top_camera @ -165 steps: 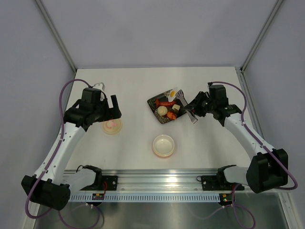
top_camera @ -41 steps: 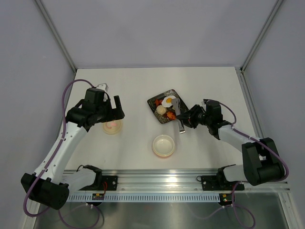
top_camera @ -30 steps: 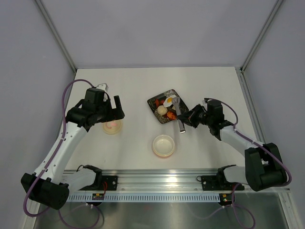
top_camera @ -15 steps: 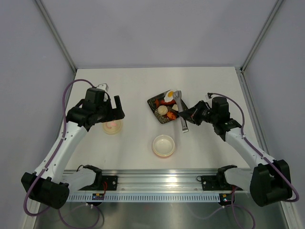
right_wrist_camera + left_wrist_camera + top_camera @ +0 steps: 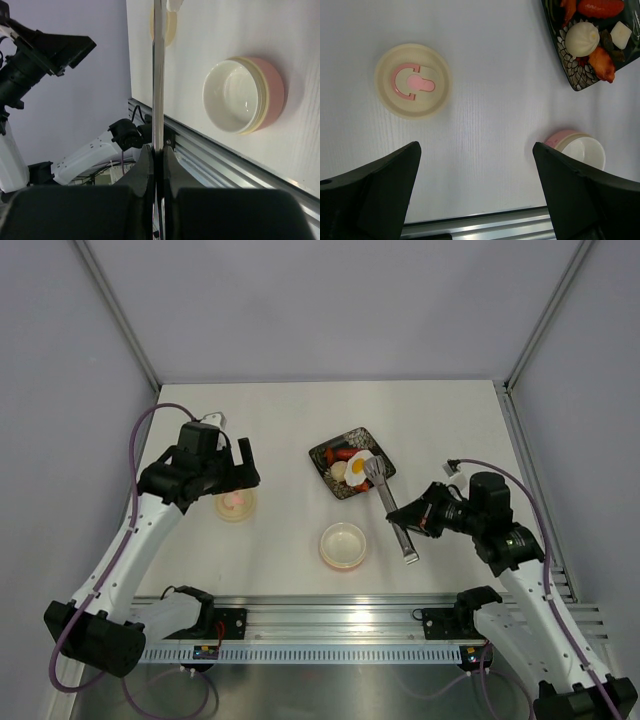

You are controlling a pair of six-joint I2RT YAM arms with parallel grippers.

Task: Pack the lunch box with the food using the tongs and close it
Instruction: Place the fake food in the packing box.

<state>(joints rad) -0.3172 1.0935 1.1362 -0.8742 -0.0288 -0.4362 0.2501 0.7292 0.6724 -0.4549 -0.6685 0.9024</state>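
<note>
The lunch box [image 5: 245, 95] is cream inside with a pink outer wall. Its lid [image 5: 413, 80] is cream with a pink horseshoe mark around a pink tab. The tray [image 5: 575, 80] is black with a pale petal pattern. The egg [image 5: 358, 464] is white with a yellow yolk, the sausage [image 5: 600, 7] is red, and the ball [image 5: 582, 39] and cube [image 5: 621, 34] are pale. Another piece [image 5: 602, 57] is orange. The tongs [image 5: 393, 510] are silvery and the table [image 5: 300, 420] is white.
</note>
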